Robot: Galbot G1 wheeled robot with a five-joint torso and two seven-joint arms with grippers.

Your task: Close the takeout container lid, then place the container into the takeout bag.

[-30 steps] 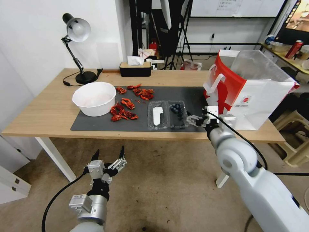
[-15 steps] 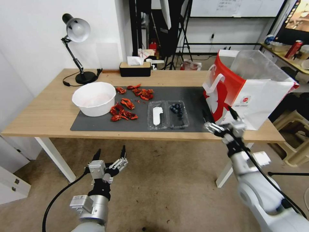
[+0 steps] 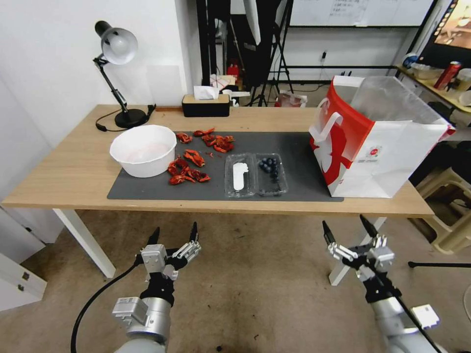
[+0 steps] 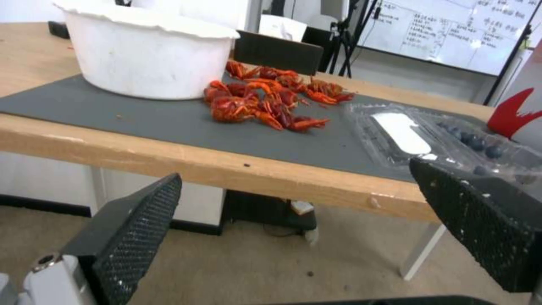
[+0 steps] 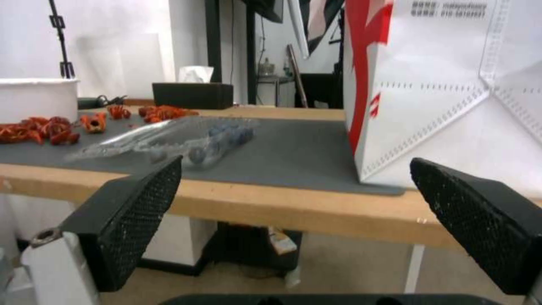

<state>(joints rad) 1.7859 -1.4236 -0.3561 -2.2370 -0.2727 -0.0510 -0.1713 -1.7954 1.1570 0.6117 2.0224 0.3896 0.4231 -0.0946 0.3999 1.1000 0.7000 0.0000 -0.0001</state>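
The takeout container [image 3: 256,175] lies open and flat on the dark mat [image 3: 147,189] near the front edge of the counter [image 3: 64,171], its two clear halves side by side; the lid [image 3: 239,175], marked by its white label, is the half toward the white bowl [image 3: 143,149], and the blueberry half lies toward the takeout bag [image 3: 378,142]; thin clear plastic of this kind is likely light, flexible and slick, easily dented by a hard pinch, so the lid's free outer rim looks the best place to lift and fold it over, and the closed box is best held across its stiffer rims; the loose berries could roll if it tips; the crayfish pieces [image 3: 189,169] lie just beside the lid, leaving little room there, while the mat between the container and the bag is open; the bag stands upright with its mouth open, well apart from the box; the left tool [image 3: 174,242] and the right tool [image 3: 349,236] both hang below the counter's front edge, released, fingers spread and gripping nothing.
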